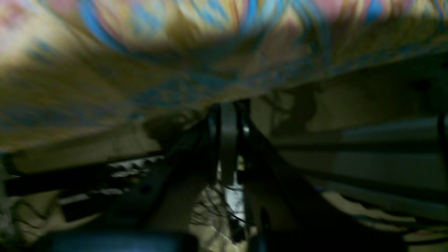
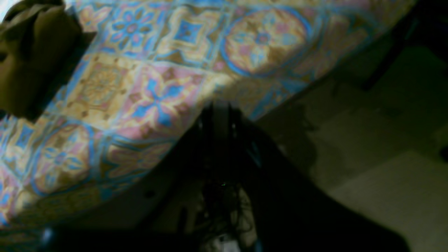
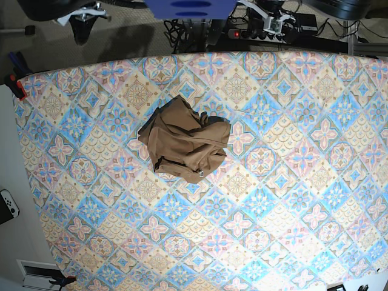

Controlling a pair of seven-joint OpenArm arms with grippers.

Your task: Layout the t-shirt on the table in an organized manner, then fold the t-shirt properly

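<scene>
The tan-brown t-shirt (image 3: 185, 145) lies crumpled in a heap left of the middle of the table (image 3: 291, 182), which has a blue, pink and cream tile-patterned cloth. Both arms are back beyond the far edge of the table, away from the shirt. In the left wrist view my left gripper (image 1: 227, 112) is dark, with the jaws close together and nothing between them, just off the table's edge (image 1: 105, 70). In the right wrist view my right gripper (image 2: 217, 108) is dark and looks shut and empty. The shirt (image 2: 31, 52) shows at the upper left of that view, on the table (image 2: 157, 70).
A power strip with cables (image 3: 260, 27) and a blue part (image 3: 188, 7) lie beyond the far edge. A red clamp (image 3: 15, 85) holds the cloth at the left corner. A white controller (image 3: 7, 206) lies off the table's left side.
</scene>
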